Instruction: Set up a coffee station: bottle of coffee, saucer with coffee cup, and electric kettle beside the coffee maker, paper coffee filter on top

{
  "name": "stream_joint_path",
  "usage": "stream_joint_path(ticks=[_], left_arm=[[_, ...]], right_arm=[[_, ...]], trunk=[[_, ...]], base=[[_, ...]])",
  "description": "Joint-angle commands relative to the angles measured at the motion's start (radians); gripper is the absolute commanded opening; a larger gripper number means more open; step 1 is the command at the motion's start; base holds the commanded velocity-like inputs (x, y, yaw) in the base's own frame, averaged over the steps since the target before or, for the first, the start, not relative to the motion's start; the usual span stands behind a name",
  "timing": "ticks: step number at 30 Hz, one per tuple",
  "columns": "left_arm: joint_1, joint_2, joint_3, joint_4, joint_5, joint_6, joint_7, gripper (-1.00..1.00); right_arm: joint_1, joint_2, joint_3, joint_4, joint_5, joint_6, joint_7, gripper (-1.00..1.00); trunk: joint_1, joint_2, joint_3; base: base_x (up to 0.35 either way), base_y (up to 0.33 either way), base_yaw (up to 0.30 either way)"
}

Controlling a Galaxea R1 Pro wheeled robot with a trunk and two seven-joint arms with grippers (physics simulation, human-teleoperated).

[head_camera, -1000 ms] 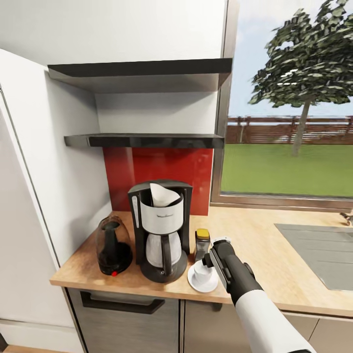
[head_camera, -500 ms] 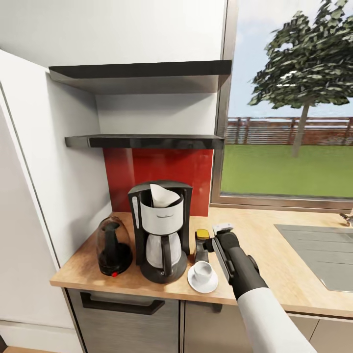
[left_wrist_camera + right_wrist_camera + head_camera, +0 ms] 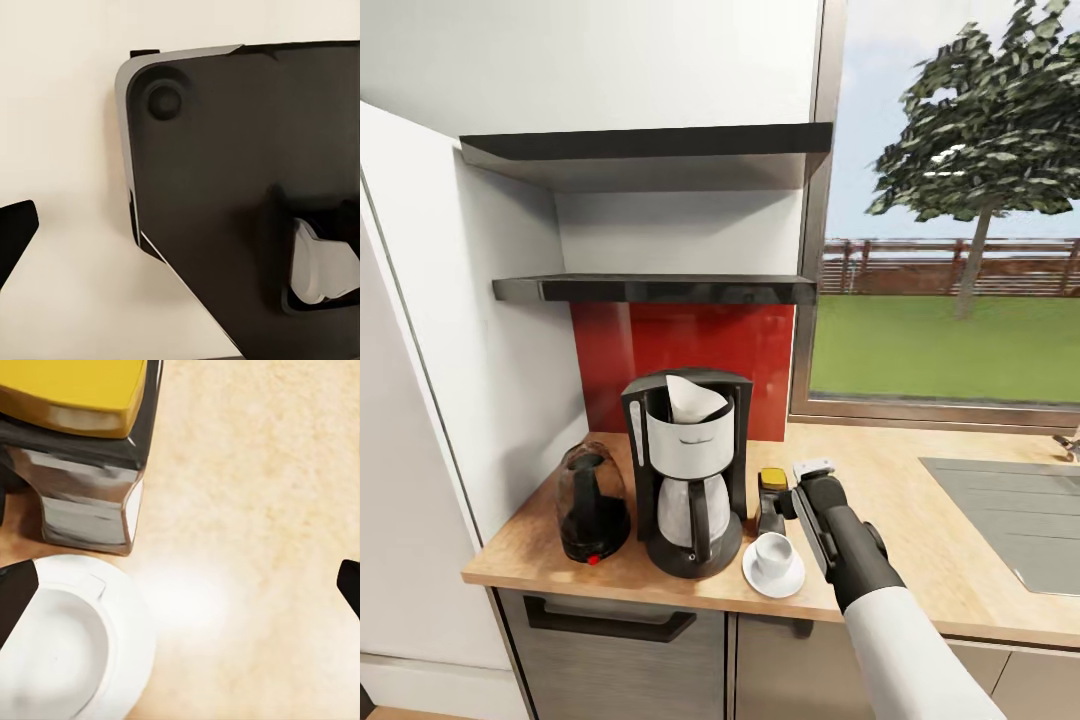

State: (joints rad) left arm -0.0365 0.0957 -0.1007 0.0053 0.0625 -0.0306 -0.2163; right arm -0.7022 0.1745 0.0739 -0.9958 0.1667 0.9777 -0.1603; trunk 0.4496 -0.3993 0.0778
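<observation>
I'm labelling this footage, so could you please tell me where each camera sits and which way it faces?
Head view: high, looking down at the countertop with coffee maker; right arm and right hand show.
Left wrist view: faces a dark panel against a pale surface; one fingertip shows.
Right wrist view: looks down; fingertips at its edges.
Shared by head and right wrist: bottle of coffee, saucer, coffee cup.

right arm extended forward, right gripper (image 3: 792,488) apparently open, holding nothing

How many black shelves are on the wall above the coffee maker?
2. The upper shelf hangs just under the white cabinet. The lower shelf is below it, directly above the red wall panel and the coffee maker. Both look bare from this angle.
</observation>
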Motion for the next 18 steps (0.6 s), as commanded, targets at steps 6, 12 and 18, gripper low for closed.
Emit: stream_joint_path(ticks=[6, 12, 18], left_arm=[[0.000, 0.000, -0.008, 0.001, 0.007, -0.003, -0.003, 1.00], [0.000, 0.000, -0.008, 0.001, 0.007, -0.003, -0.003, 1.00], [0.000, 0.001, -0.009, 0.001, 0.006, -0.003, -0.003, 1.00]], right_arm=[[0.000, 0.000, 0.001, 0.003, 0.004, 0.004, -0.001, 1.00], [0.000, 0.000, 0.001, 0.003, 0.004, 0.004, -0.002, 1.00], [0.000, 0.000, 0.001, 0.004, 0.004, 0.004, -0.002, 1.00]], trunk=[[0.000, -0.001, 0.004], [0.000, -0.001, 0.010], [0.000, -0.001, 0.015]], base=[[0.000, 0.000, -0.148], [0.000, 0.000, -0.208], [0.000, 0.000, -0.222]])
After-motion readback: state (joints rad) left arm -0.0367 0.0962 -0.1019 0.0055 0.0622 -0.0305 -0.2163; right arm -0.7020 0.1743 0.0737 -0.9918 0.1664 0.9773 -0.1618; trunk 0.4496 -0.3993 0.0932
